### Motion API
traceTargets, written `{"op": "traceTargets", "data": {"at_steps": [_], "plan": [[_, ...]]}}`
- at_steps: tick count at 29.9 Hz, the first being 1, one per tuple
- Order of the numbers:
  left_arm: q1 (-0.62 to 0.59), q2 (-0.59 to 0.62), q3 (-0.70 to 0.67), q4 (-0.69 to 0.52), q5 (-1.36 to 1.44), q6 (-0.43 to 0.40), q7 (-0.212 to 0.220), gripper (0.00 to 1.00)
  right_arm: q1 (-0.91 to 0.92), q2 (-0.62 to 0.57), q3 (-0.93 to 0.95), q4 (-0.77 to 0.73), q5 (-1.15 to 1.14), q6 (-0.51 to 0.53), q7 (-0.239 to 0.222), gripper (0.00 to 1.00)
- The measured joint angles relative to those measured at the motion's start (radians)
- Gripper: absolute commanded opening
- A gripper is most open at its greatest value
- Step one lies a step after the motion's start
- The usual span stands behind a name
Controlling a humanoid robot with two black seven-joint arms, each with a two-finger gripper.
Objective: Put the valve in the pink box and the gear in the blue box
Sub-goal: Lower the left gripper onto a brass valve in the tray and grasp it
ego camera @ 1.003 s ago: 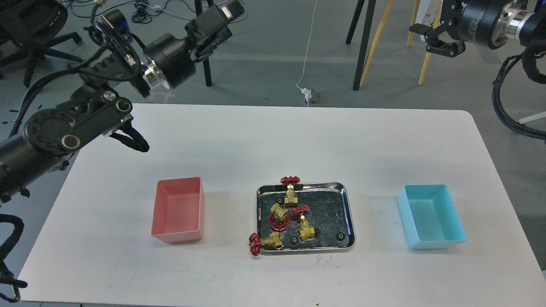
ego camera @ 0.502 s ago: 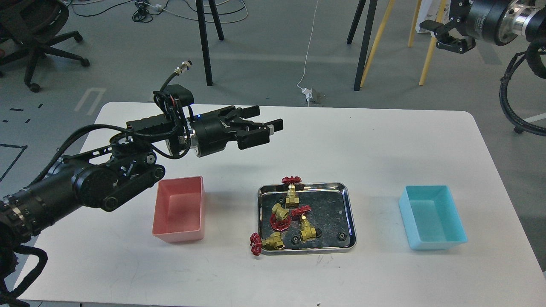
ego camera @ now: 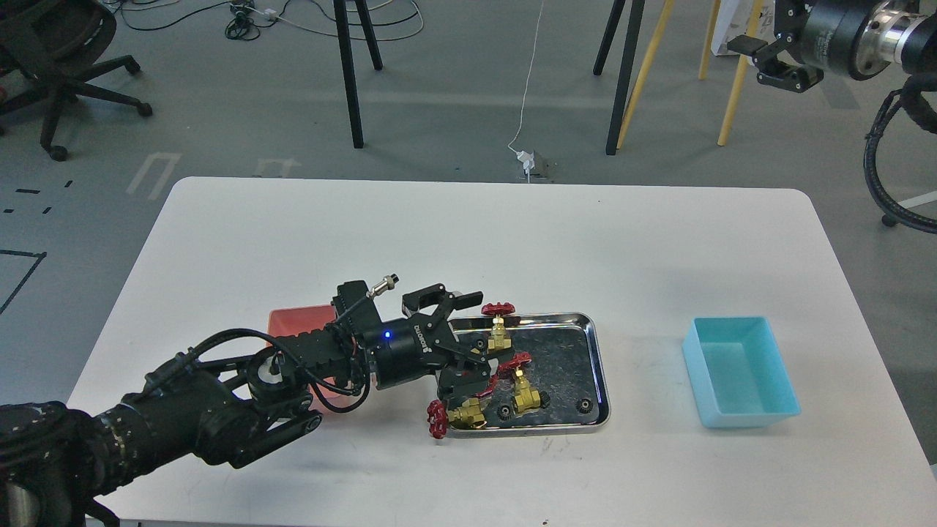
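White table (ego camera: pixel 293 227): holds three containers in a row.

Steel tray (ego camera: pixel 596 366), centre: contains four brass valves with red handwheels and several small black gears. One valve (ego camera: pixel 500 333) stands at the tray's far rim; a second valve (ego camera: pixel 524 391) sits mid-tray; a third valve (ego camera: pixel 455 417) lies over the near-left rim, its handwheel outside the tray; the fourth is mostly hidden behind the left gripper. One gear (ego camera: pixel 585 405) lies near the tray's near-right corner, another gear (ego camera: pixel 504 413) beside the mid-tray valve.

Pink box (ego camera: pixel 293 322), left of tray: largely covered by the left arm.

Blue box (ego camera: pixel 739 369), right of tray: nothing seen inside.

Left gripper (ego camera: pixel 468 340): low over the tray's left edge, fingers spread apart above the valves, nothing clamped. White lettering on its body, too small to read.

Right gripper (ego camera: pixel 765 58): raised at upper right, well off the table, fingers parted, holding nothing.
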Motion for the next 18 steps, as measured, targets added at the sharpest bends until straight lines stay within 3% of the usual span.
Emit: {"op": "traceTargets", "data": {"at_steps": [7, 18], "plan": [[0.022, -0.109, 0.091, 0.212, 0.000, 0.002, 0.000, 1.00, -0.005, 0.010, -0.002, -0.006, -0.002, 0.000, 0.000, 0.98], [0.021, -0.123, 0.089, 0.229, -0.050, 0.002, 0.000, 1.00, -0.009, 0.031, -0.003, -0.039, -0.002, 0.000, 0.000, 0.98]]}}
